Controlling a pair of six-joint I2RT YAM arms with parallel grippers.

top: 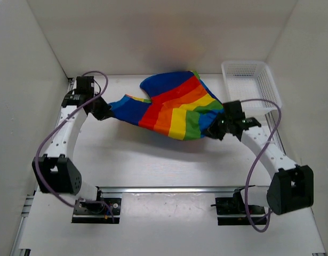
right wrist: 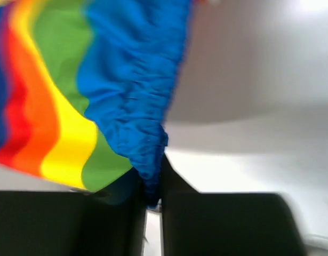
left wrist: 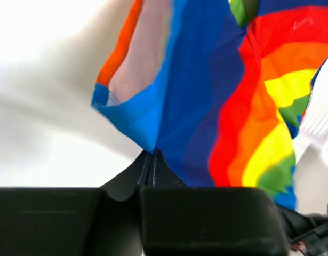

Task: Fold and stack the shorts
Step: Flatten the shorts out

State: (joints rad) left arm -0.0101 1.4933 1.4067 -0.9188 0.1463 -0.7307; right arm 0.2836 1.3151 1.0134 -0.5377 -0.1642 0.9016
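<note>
The rainbow-striped shorts (top: 172, 106) hang stretched between my two grippers above the middle of the table. My left gripper (top: 105, 113) is shut on their blue left corner; in the left wrist view the fingertips (left wrist: 151, 156) pinch the blue hem of the shorts (left wrist: 206, 90). My right gripper (top: 216, 129) is shut on the blue gathered edge at the right; in the right wrist view the blue cloth (right wrist: 132, 96) runs down between the jaws (right wrist: 154, 200). Red, orange, yellow and green stripes sag between the two grips.
A white plastic mesh basket (top: 251, 84) stands at the back right, close behind the right arm. White walls enclose the table on the left, back and right. The arm bases and a metal rail (top: 169, 189) lie along the near edge.
</note>
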